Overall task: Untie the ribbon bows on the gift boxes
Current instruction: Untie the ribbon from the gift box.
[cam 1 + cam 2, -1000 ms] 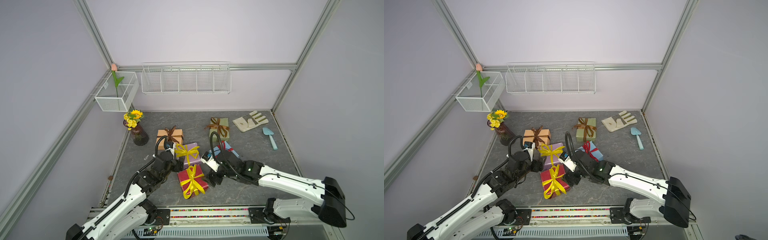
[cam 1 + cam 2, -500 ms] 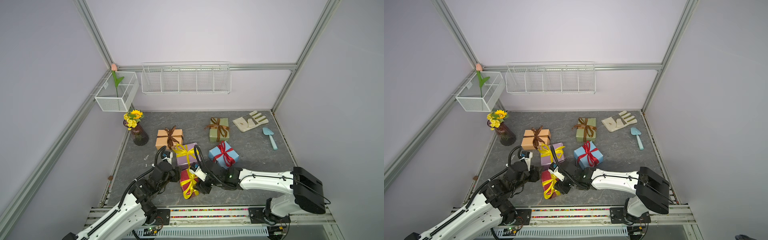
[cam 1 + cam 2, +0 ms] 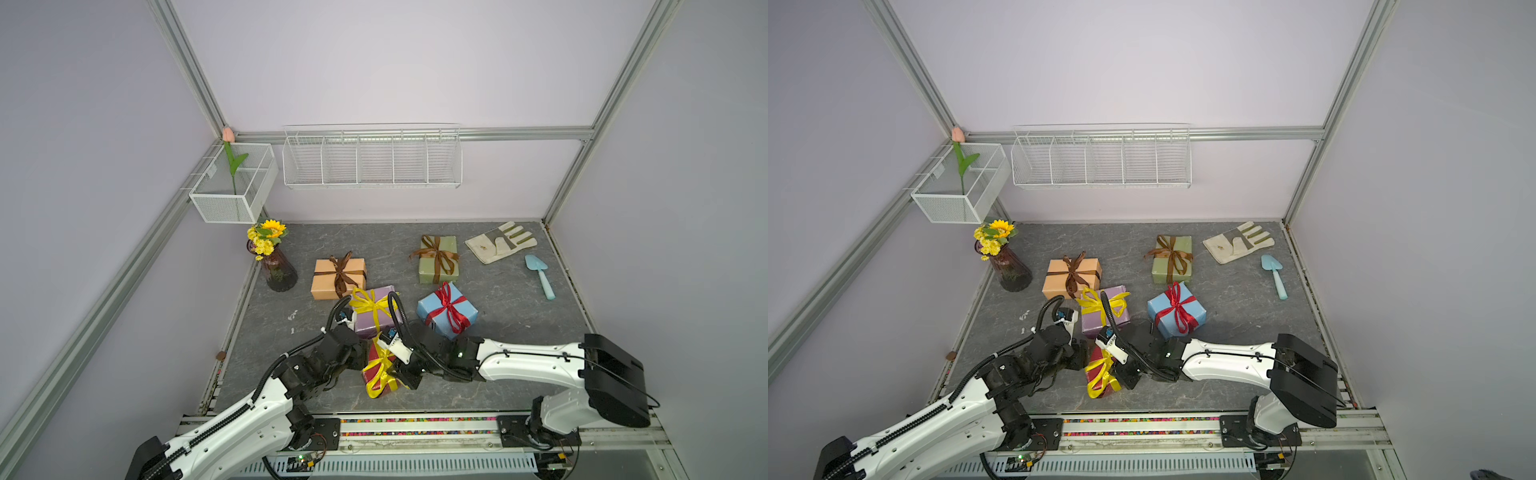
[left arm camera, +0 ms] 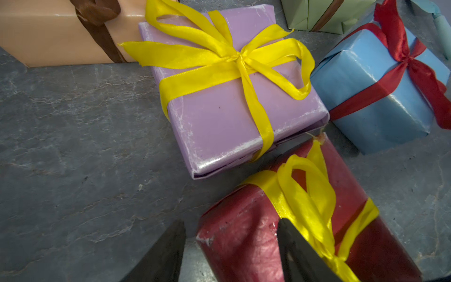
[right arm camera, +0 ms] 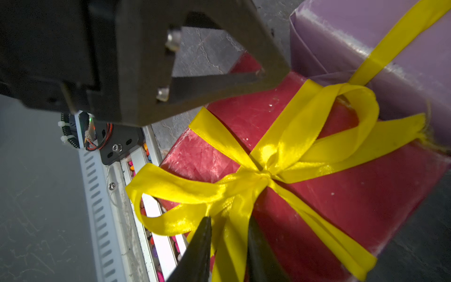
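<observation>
Right wrist view | shiny yellow satin ribbon bow (image 5: pixel 263 175) sat knotted atop red paper-wrapped gift box (image 5: pixel 317 219) at table's front edge | I judged it soft, slippery; best taken by tail | right gripper (image 5: pixel 228 244) pinched tail | left gripper (image 4: pixel 231 251) straddled box corner, grip uncertain.

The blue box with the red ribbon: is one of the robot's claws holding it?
No: in a top view the blue box sits alone, while the left gripper and right gripper flank the red box.
</observation>
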You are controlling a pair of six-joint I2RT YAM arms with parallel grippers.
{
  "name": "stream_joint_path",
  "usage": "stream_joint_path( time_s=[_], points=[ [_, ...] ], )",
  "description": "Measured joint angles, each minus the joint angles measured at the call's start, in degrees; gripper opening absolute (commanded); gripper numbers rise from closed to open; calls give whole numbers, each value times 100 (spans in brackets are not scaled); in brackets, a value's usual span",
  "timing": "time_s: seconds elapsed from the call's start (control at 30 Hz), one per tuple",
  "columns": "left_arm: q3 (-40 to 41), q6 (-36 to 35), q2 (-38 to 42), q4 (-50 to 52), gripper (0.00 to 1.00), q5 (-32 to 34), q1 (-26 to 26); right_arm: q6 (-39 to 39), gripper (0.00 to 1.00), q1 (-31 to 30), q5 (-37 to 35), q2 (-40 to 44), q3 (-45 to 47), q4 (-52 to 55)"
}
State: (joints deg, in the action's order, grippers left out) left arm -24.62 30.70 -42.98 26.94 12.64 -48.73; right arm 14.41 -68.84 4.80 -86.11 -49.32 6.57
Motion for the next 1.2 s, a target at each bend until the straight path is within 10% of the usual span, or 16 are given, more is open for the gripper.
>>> stream_joint_path(
  time_s=[0.27, 1.2],
  points=[
    [188, 177, -267, -254, 63, 22, -136, 22, 7, 0, 68, 15, 26, 0],
    [-581, 551, -1849, -610, 64, 498, -232, -111, 7, 1078, 835, 2496, -103, 741]
  ],
)
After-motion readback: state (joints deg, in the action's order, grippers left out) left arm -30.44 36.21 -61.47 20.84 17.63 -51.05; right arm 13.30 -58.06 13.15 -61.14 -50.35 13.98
